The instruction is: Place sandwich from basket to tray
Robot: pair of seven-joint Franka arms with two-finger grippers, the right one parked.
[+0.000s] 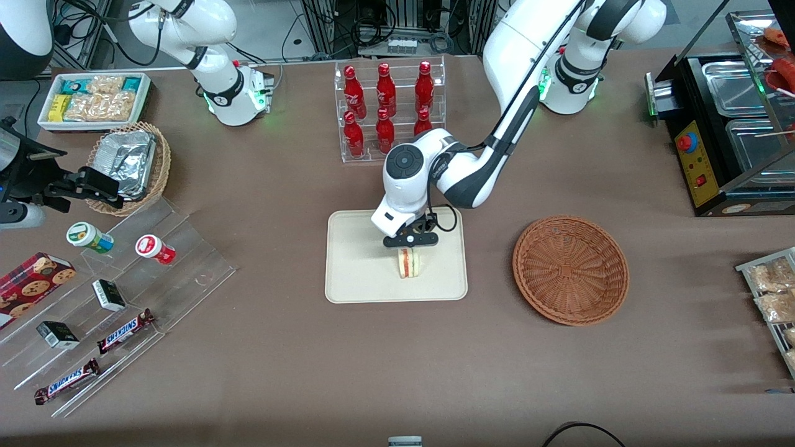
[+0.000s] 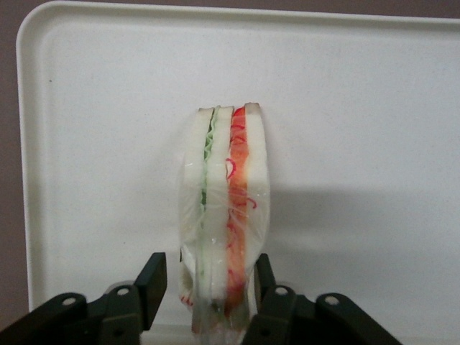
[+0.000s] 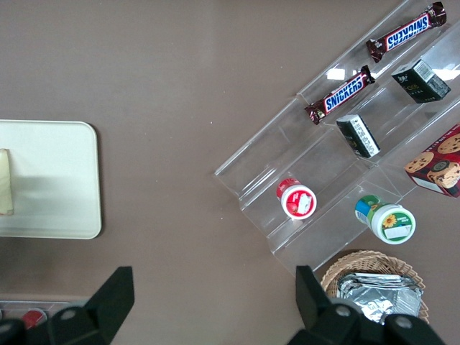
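now you're at the release: the sandwich (image 1: 409,263) stands on edge on the tray (image 1: 354,279), the basket (image 1: 570,269) empty. the gripper (image 2: 208,287) straddles it with fingers parted. you'd lift straight up without tipping it.
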